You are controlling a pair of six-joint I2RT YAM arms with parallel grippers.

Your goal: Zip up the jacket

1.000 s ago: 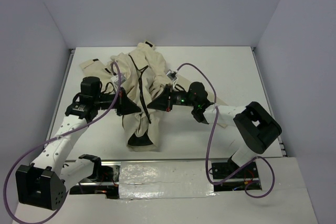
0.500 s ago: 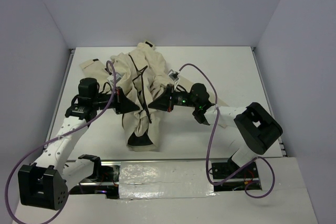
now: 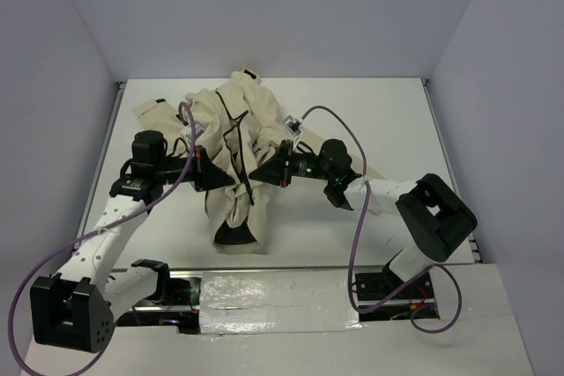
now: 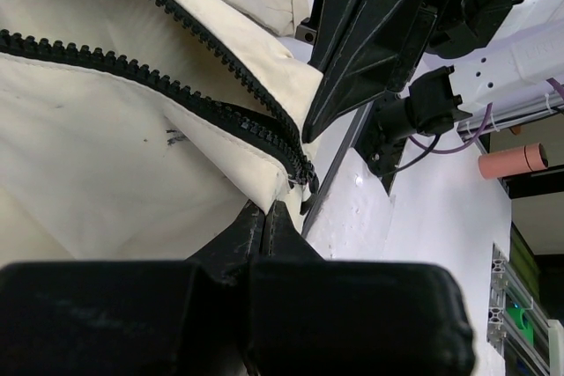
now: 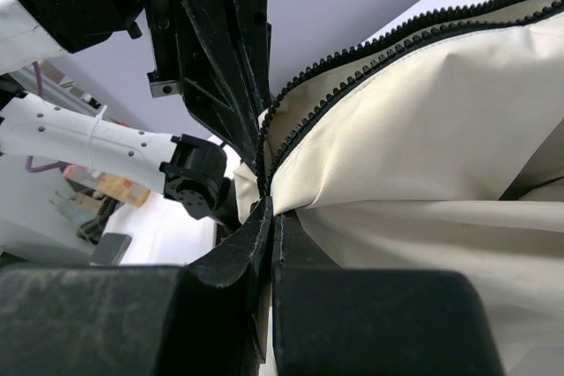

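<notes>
Top view: the jacket [image 3: 231, 116] is lying bunched, with the left gripper [image 3: 231, 181] and right gripper [image 3: 254, 179] meeting at its lower front.

Left wrist: jaws are clamping shut on the hem, with the zipper [image 4: 176, 99] end just above them.

Right wrist: jaws are pinching shut on the opposite hem corner.

Step, as I judge it: I am aligning the zipper bottoms. Next calls for seating the pin.

Counts: 1 jacket [image 3: 231, 134] on 1 counter [image 3: 388, 121]; 2 pincers, left pincer [image 3: 233, 185] and right pincer [image 3: 250, 180]; 2 purple cables [image 3: 352, 253].
</notes>
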